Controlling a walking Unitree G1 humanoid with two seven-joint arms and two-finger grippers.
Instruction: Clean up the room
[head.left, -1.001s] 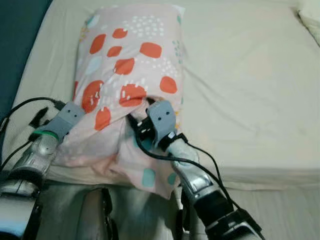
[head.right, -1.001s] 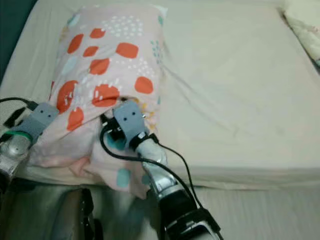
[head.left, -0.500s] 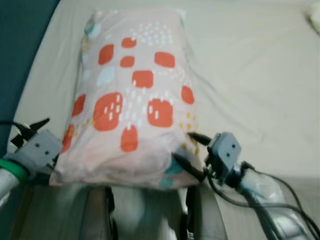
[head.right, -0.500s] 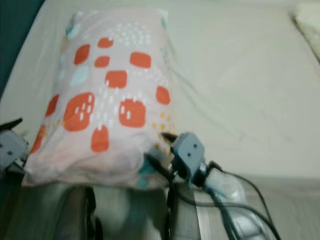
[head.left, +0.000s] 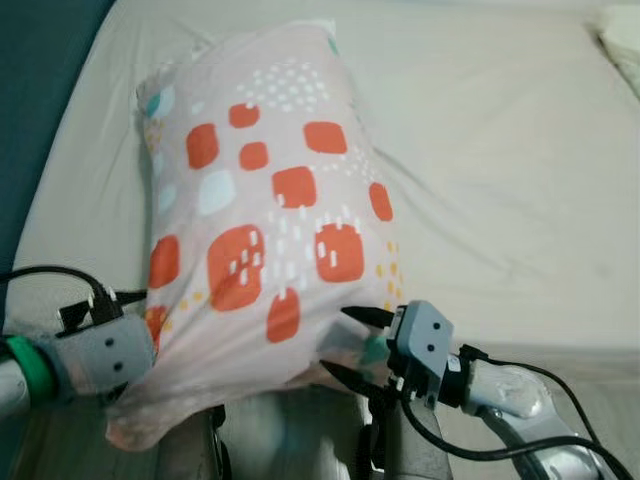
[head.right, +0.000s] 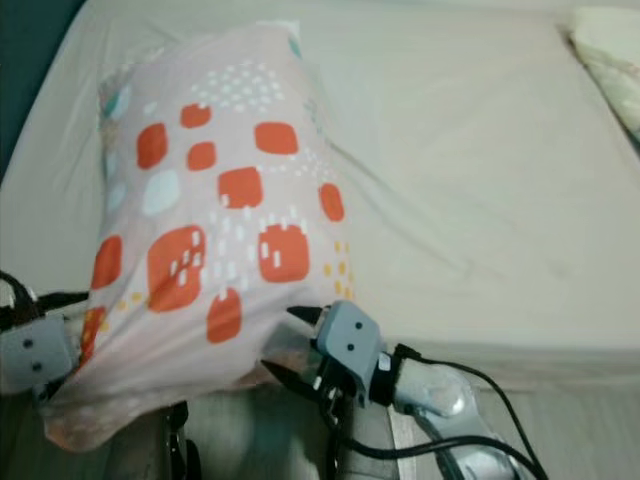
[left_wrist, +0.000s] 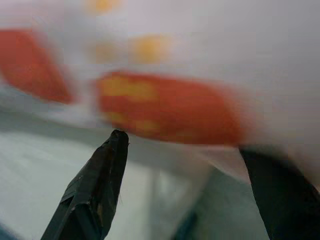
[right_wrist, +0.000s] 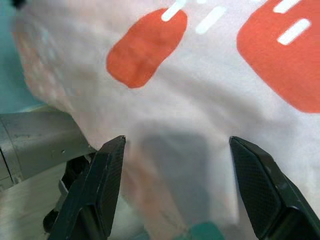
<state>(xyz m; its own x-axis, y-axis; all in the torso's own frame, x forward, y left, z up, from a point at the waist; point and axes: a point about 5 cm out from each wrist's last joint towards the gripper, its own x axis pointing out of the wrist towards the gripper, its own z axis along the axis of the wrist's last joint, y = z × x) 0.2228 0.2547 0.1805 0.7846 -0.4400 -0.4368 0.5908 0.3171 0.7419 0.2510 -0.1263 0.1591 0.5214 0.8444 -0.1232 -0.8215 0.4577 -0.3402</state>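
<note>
Toward ten o'clock on the bed (head.left: 520, 150), a soft pink pillow (head.left: 270, 230) with rounded orange and pale blue patches lies on the wrinkled cream sheet, its near end overhanging the mattress edge. At five o'clock the right hand (head.left: 352, 343) spreads its black fingers wide at the pillow's near corner, gripping nothing. At eight o'clock the left hand (left_wrist: 185, 155) is parted too, against the pillow's near left corner.

A wide bed (head.left: 500, 180) covered in a cream sheet takes up most of the scene, the fabric lightly creased and evenly lit. Along its left side runs a dark teal surface (head.left: 35, 90). Pale wood-look floor (head.left: 600, 400) shows beside the bed's near edge.
</note>
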